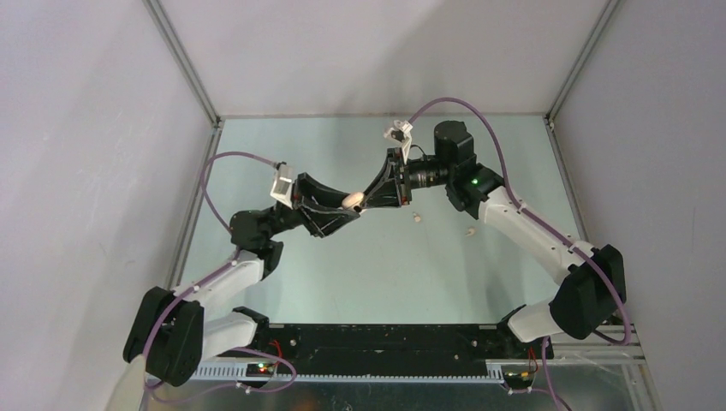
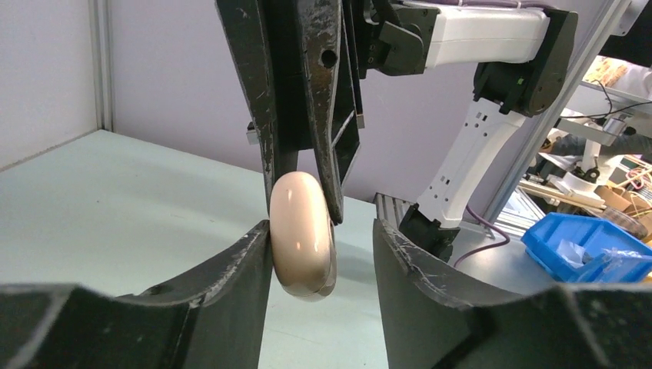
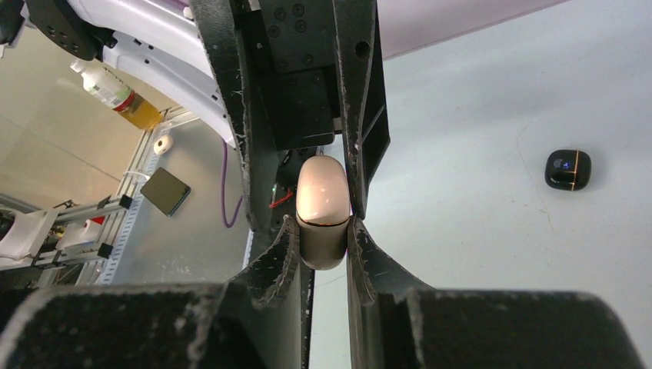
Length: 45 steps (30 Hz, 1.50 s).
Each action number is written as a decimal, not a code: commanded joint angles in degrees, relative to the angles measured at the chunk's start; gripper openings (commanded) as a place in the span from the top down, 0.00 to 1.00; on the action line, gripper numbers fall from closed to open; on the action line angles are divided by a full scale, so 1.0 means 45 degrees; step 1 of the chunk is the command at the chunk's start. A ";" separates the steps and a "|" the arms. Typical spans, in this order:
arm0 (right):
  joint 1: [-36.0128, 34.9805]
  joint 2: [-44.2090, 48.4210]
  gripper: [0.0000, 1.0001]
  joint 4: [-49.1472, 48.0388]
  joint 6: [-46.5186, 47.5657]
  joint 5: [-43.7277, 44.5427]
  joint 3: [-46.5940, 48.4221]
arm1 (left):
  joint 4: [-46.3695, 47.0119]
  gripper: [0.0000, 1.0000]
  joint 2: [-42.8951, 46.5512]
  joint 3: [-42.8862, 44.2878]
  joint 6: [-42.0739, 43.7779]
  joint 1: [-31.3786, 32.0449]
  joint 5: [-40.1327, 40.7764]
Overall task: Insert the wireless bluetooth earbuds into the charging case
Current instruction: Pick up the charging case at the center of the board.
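Right pincer [image 3: 323, 231] clenches the cream charging case [image 3: 323, 192]; left pincer [image 2: 323, 231], seemingly released, flanks its half-hidden other end.

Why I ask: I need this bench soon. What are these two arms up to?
The right claw is shut on an off-white rounded plastic charging case, holding it in the air above the pale green table. The left claw stands open around the same case, one finger touching it, the other apart. Two tiny off-white earbuds lie loose on the table beside the right arm.
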<state>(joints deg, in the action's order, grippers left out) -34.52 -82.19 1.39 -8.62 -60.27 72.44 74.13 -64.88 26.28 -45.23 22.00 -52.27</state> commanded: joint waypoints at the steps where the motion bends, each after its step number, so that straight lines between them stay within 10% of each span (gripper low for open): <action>1: 0.0119 -0.0120 1.00 -0.1179 -0.0924 0.0455 -0.0264 | 0.0694 0.45 0.0382 0.0622 0.0000 0.0004 0.0005; 11: 0.0319 0.0171 1.00 -0.2440 -0.2242 0.0389 -0.0510 | -0.0142 0.28 0.0299 0.0760 0.0338 0.0021 -0.0053; 25: 0.0221 0.0357 1.00 -0.2564 -0.2139 0.0120 -0.0643 | -0.1880 0.56 0.0282 0.1171 0.1172 0.0009 0.0060; 30: 0.0157 0.0393 1.00 -0.2664 -0.2237 0.0268 -0.0648 | -0.1956 0.23 0.0299 0.1143 0.1249 0.0029 0.0070; 33: 0.0208 0.0477 1.00 -0.2643 -0.2217 0.0268 -0.0636 | -0.2350 0.22 0.0307 0.1174 0.1436 0.0001 0.0150; 45: 0.0177 0.0474 1.00 -0.2385 -0.1888 0.0273 -0.0643 | -0.2558 0.69 0.0315 0.1298 0.1589 -0.0015 0.0141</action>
<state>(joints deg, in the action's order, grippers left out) -33.52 -81.95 -8.03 -18.00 -58.85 69.21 62.11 -64.71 29.52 -39.46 22.06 -51.68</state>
